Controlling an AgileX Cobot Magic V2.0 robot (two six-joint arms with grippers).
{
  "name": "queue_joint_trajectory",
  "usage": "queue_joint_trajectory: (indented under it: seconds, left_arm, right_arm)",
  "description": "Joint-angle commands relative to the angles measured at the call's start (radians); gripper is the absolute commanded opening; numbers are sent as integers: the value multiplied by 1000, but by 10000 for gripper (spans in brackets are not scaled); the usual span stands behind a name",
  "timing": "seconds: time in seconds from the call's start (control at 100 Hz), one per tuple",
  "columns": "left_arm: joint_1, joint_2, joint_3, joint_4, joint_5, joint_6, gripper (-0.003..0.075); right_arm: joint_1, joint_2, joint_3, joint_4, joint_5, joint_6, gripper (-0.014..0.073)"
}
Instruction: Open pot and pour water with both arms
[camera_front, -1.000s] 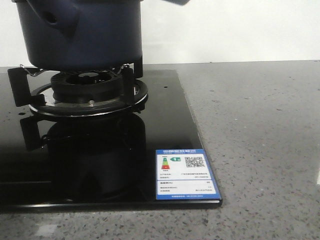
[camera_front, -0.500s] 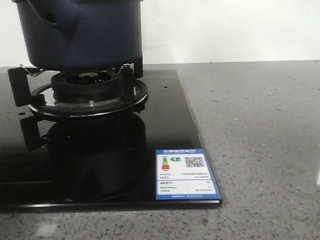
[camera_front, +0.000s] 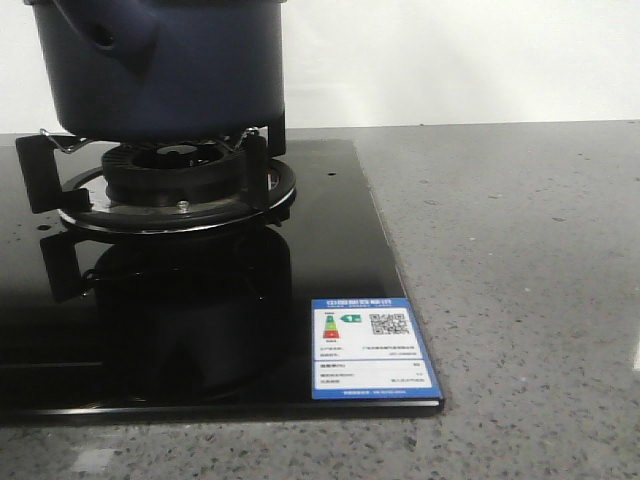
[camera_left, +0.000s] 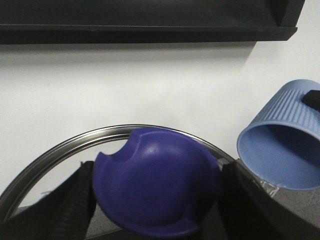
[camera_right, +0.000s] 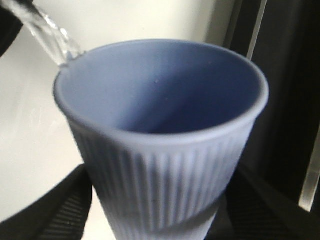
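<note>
The dark navy pot (camera_front: 170, 70) sits on the gas burner (camera_front: 175, 185) at the far left, with its stubby hollow handle (camera_front: 105, 35) facing me. Its top is cut off by the frame. My left gripper (camera_left: 157, 200) is shut on the blue-purple knob (camera_left: 155, 185) of a glass lid with a steel rim (camera_left: 60, 150), held up in front of a white wall. My right gripper (camera_right: 157, 215) is shut on the light blue ribbed cup (camera_right: 160, 165), whose inside looks empty. The cup also shows in the left wrist view (camera_left: 282, 145), tilted, close beside the lid. Neither gripper shows in the front view.
The burner stands on a black glass hob (camera_front: 200, 320) with a blue energy label (camera_front: 370, 350) at its front right corner. Grey speckled countertop (camera_front: 520, 250) lies to the right. A dark shelf (camera_left: 150, 20) hangs on the wall above the lid. A shiny transparent edge (camera_right: 47, 27) shows beside the cup's rim.
A dark blue shape at the top edge of the front view, right of the pot, has gone out of view. The pot has not moved.
</note>
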Motion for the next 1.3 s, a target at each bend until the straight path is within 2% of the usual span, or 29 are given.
queue_joint_trajectory:
  seconds: [0.0,0.19,0.52,0.66,0.79,0.86,0.94,1.05,1.12,1.29]
  left_arm:
    - [2,-27,-43,-26,-69,-1,348]
    - [2,-27,-43,-26,-69,-1,348]
    - [2,-27,-43,-29,-69,-1,348]
    - [2,-27,-43,-32,-69,-1,348]
    - [2,-27,-47,-32,-63,-1,348]
    - [2,-27,-49,-33,-56,-1,348]
    - [2,-25,-57,-35,-42,-1,348]
    - [-5,-25,-59,-45,-41,-1,348]
    - [-21,-25,-59,-45,-46,-1,348]
    - [-72,-25,-59,-45,-81,3,348]
  right_arm:
    - [1,-47,-40,-84,6,-6,339]
    - [1,-47,-40,-128,4,-6,339]
    - [1,-47,-40,-115,4,27,339]
    - [1,-49,-40,-85,35,255,339]
    - [1,-61,-40,-75,150,454,339]
    - [1,-76,-40,-27,230,591,339]
    - [-12,-104,-40,96,284,735,339]
    - [-71,-162,-38,336,257,826,339]
    - [-122,-201,-8,428,218,869,339]
    - [-250,-300,165,456,106,1065,339]
